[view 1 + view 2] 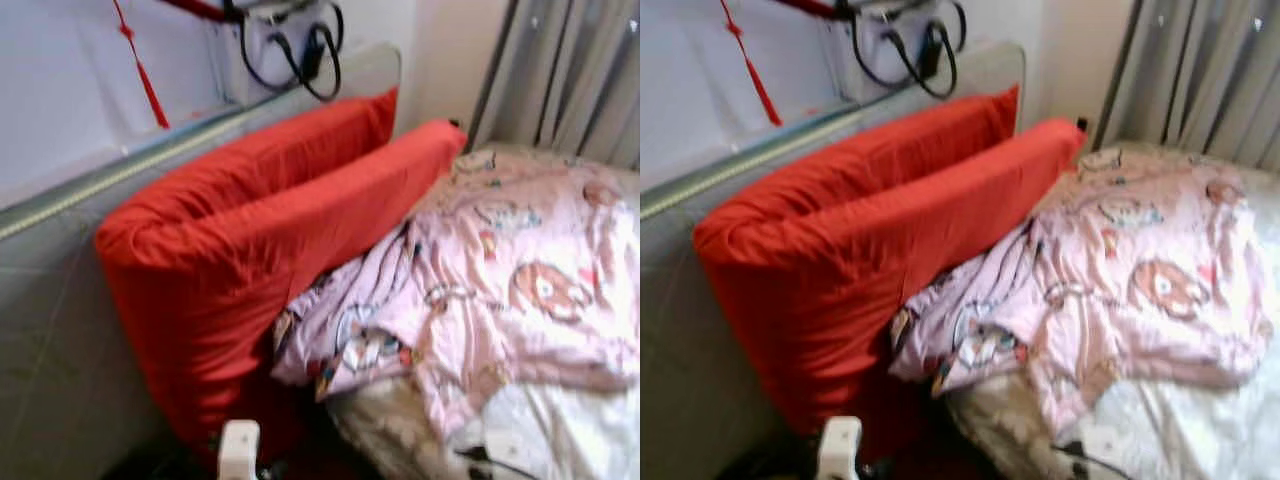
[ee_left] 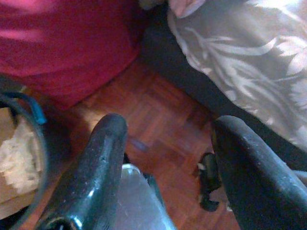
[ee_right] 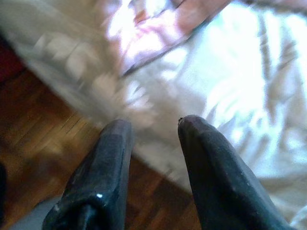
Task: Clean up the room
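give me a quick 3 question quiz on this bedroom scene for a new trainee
1. True or false: the folded red cushion lies flat on the floor.
2. What lies crumpled on the bed beside the cushion? A) pink patterned quilt B) blue towel C) black jacket
3. In the left wrist view, what is the floor under the left gripper made of?

Key
1. False: it stands on edge against the grey headboard.
2. A: the pink patterned quilt.
3. Wood parquet floor; the gripper is open and holds nothing.
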`<state>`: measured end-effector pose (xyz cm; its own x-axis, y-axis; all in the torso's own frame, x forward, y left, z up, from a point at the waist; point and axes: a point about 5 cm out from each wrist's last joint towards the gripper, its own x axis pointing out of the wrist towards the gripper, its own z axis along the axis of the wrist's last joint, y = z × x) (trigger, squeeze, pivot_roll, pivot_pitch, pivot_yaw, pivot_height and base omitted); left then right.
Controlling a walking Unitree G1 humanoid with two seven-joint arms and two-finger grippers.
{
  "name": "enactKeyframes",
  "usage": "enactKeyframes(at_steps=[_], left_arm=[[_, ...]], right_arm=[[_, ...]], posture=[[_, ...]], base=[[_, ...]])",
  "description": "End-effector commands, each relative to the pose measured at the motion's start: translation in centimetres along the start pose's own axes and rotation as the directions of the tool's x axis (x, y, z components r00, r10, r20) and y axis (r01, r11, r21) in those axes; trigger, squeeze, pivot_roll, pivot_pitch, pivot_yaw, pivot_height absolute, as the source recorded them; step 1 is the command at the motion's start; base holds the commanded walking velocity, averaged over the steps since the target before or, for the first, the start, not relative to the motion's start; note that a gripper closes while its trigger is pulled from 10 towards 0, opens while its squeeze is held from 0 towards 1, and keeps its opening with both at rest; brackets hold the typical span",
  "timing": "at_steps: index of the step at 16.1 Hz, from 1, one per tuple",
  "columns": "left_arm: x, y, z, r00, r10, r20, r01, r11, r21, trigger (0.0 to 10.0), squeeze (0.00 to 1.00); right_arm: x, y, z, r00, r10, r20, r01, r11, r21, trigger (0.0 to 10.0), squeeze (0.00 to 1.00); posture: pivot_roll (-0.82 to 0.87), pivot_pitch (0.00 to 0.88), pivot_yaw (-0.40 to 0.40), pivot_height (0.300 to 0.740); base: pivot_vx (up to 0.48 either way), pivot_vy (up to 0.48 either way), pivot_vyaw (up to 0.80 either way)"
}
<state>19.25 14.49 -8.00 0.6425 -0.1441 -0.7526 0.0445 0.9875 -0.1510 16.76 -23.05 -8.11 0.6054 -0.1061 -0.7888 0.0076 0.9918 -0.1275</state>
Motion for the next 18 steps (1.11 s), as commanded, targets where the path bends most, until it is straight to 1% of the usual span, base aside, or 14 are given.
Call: enactKeyframes(at_steps=[1, 4, 5, 6, 7, 8, 9, 10, 11, 12, 13, 15, 16, 18], left_arm=[[-0.3, 1.5, 0.0, 0.999, 0.038, 0.001, -0.038, 0.999, -0.003, 10.0, 0.00], [-0.3, 1.5, 0.1, 0.999, 0.039, 0.002, -0.039, 0.999, -0.001, 10.0, 0.00], [-0.3, 1.6, 0.1, 0.999, 0.053, 0.001, -0.053, 0.999, 0.005, 10.0, 0.00], [-0.3, 1.8, 0.2, 0.998, 0.064, 0.014, -0.064, 0.998, 0.028, 10.0, 0.00], [-0.3, 1.8, 0.3, 0.997, 0.068, 0.029, -0.068, 0.998, 0.009, 10.0, 0.00], [-0.5, 2.3, 0.7, 0.993, 0.088, 0.073, -0.087, 0.996, -0.021, 10.0, 0.00], [-0.5, 2.4, 0.8, 0.992, 0.092, 0.083, -0.090, 0.996, -0.022, 10.0, 0.00], [-0.6, 2.8, 1.2, 0.987, 0.114, 0.115, -0.112, 0.993, -0.030, 10.0, 0.00], [-0.7, 3.2, 1.7, 0.980, 0.138, 0.146, -0.133, 0.990, -0.044, 10.0, 0.00], [-0.7, 3.4, 1.9, 0.977, 0.145, 0.158, -0.138, 0.989, -0.051, 10.0, 0.00], [-0.8, 3.9, 2.3, 0.968, 0.168, 0.188, -0.157, 0.985, -0.074, 10.0, 0.00], [-1.2, 4.9, 3.9, 0.939, 0.198, 0.281, -0.172, 0.978, -0.117, 10.0, 0.00], [-1.3, 5.2, 4.5, 0.928, 0.203, 0.312, -0.175, 0.978, -0.116, 10.0, 0.00], [-1.5, 6.0, 5.4, 0.913, 0.218, 0.345, -0.189, 0.975, -0.115, 10.0, 0.00]], right_arm=[[0.3, 1.1, 1.1, 0.999, 0.026, 0.033, -0.026, 1.000, 0.009, 10.0, 0.00], [0.3, 1.1, 1.1, 0.999, 0.026, 0.034, -0.027, 1.000, 0.013, 10.0, 0.00], [0.3, 1.2, 1.1, 0.999, 0.026, 0.040, -0.027, 0.999, 0.022, 10.0, 0.00], [0.3, 1.2, 1.1, 0.998, 0.028, 0.049, -0.030, 0.999, 0.035, 10.0, 0.00], [0.3, 1.2, 1.2, 0.998, 0.030, 0.057, -0.032, 0.999, 0.042, 10.0, 0.00], [0.3, 1.4, 1.1, 0.997, 0.029, 0.067, -0.033, 0.998, 0.051, 10.0, 0.00], [0.3, 1.4, 1.1, 0.997, 0.029, 0.069, -0.033, 0.998, 0.053, 10.0, 0.00], [0.2, 1.5, 1.3, 0.996, 0.037, 0.085, -0.041, 0.998, 0.048, 10.0, 0.00], [0.2, 1.4, 1.5, 0.994, 0.040, 0.101, -0.045, 0.998, 0.047, 10.0, 0.00], [0.2, 1.4, 1.5, 0.993, 0.040, 0.107, -0.046, 0.998, 0.049, 10.0, 0.00], [0.2, 1.4, 1.7, 0.991, 0.047, 0.122, -0.053, 0.998, 0.045, 10.0, 0.00], [0.3, 1.7, 2.1, 0.988, 0.056, 0.142, -0.064, 0.996, 0.054, 10.0, 0.00], [0.3, 2.0, 2.3, 0.987, 0.062, 0.147, -0.071, 0.996, 0.054, 10.0, 0.00], [0.4, 2.6, 2.5, 0.986, 0.073, 0.152, -0.081, 0.995, 0.052, 10.0, 0.00]], posture=[[-0.02, 0.000, -0.006, 0.740], [-0.02, 0.000, -0.005, 0.740], [-0.01, 0.000, -0.002, 0.740], [-0.01, 0.000, 0.001, 0.740], [-0.01, 0.000, 0.001, 0.740], [-0.01, 0.000, -0.001, 0.740], [-0.01, 0.000, -0.002, 0.740], [-0.01, 0.000, -0.002, 0.740], [-0.01, 0.000, -0.021, 0.740], [-0.01, 0.000, -0.021, 0.740], [0.01, 0.000, -0.036, 0.740], [0.04, 0.000, -0.044, 0.740], [0.05, 0.000, -0.047, 0.740], [0.06, 0.000, -0.048, 0.740]], base=[[0.262, 0.000, 0.00], [0.260, 0.000, 0.00], [0.259, 0.000, 0.00], [0.000, 0.000, 0.00], [0.000, 0.000, 0.00], [0.000, 0.000, 0.00], [0.000, 0.000, 0.00], [0.000, 0.000, 0.00], [0.000, 0.000, 0.00], [0.000, 0.000, 0.00], [0.000, 0.000, 0.00], [0.000, 0.000, 0.00], [0.000, 0.000, 0.00], [0.000, 0.000, 0.00]])
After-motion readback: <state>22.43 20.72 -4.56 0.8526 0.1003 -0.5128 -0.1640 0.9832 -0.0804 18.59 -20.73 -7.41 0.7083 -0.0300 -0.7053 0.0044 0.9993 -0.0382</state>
